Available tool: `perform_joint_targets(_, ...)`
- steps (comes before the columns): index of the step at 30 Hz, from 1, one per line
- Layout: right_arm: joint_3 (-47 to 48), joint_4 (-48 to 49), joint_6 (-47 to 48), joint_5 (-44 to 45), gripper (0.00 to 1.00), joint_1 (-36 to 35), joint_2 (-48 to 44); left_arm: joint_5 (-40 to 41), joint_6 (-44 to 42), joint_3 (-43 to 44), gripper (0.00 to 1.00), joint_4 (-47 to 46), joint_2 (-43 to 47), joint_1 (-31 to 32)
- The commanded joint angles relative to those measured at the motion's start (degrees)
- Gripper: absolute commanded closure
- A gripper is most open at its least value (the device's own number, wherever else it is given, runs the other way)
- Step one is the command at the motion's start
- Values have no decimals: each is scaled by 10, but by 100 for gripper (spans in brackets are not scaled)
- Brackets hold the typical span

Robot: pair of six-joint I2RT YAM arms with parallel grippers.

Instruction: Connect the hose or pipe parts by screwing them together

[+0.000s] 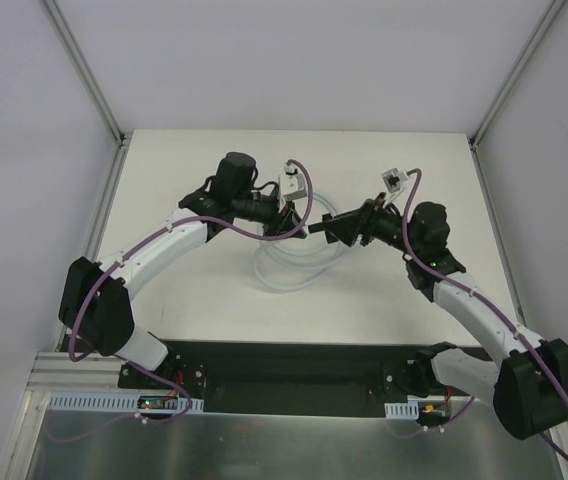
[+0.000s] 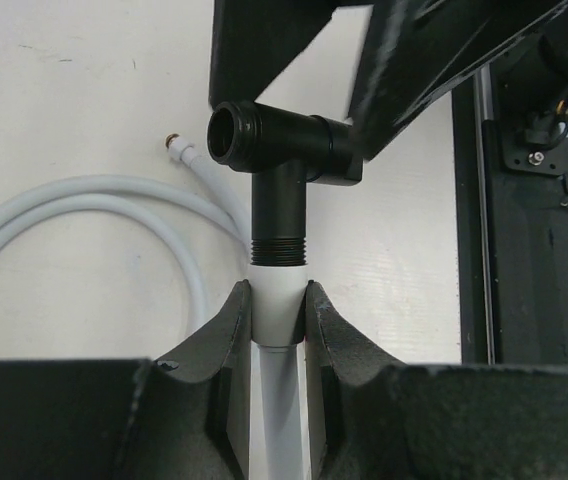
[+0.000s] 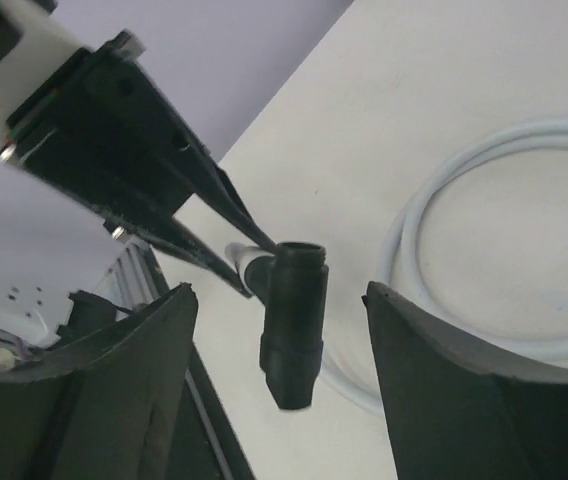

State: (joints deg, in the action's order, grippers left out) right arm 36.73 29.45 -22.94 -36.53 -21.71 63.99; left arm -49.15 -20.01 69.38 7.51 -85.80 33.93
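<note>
The white table (image 1: 384,300) fills the top view, and both arms lean in over its middle: the left arm (image 1: 154,255) from the left, the right arm (image 1: 474,305) from the right, with their wrists almost nose to nose.

The hose (image 1: 284,270) lies under them in a loose white coil on the tabletop, just on the near side of where the two grippers meet. In the left wrist view one free end of it rests flat on the table, and its small metal tip (image 2: 174,142) points away from the coil.

Now the left gripper (image 2: 278,300). It is clamped tight on the hose's other end, with both fingers pressed against a white sleeve (image 2: 277,305) that stands straight up between them. The black T-piece (image 2: 276,200) sits right on top of that sleeve. Its threaded stem meets the white and its open crossbar runs sideways, held up off the table.

The right gripper (image 3: 276,295) comes in from the opposite side with its jaws spread. Its own camera shows the T-piece (image 3: 294,320) hanging between the two fingers with clear daylight on either side, so it grips nothing. In the left wrist view those fingers show just above the crossbar, and contact cannot be judged from that view.
</note>
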Motion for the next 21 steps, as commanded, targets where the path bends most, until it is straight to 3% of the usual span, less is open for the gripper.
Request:
perform_joint_targets(1, -23, 22, 219, -6, 25, 9, -99, -82, 33, -12, 100, -36, 22, -17)
perform_joint_targets(3, -42, 25, 353, -11, 18, 8, -142, -103, 38, -16, 100, -36, 27, -25)
perform_joint_targets(8, -77, 42, 638, -93, 13, 6, -184, -155, 66, -16, 100, -36, 34, -35)
perform_joint_targets(12, -99, 89, 713, -87, 6, -10, -178, -198, 89, -7, 100, -36, 30, -37)
perform_joint_targets(17, -105, 46, 808, -64, 6, -51, -184, -246, 106, 8, 100, -21, 33, -41)
perform_joint_targets(21, -90, 35, 833, -35, 6, -67, -175, -259, 110, 14, 100, -10, 34, -41)
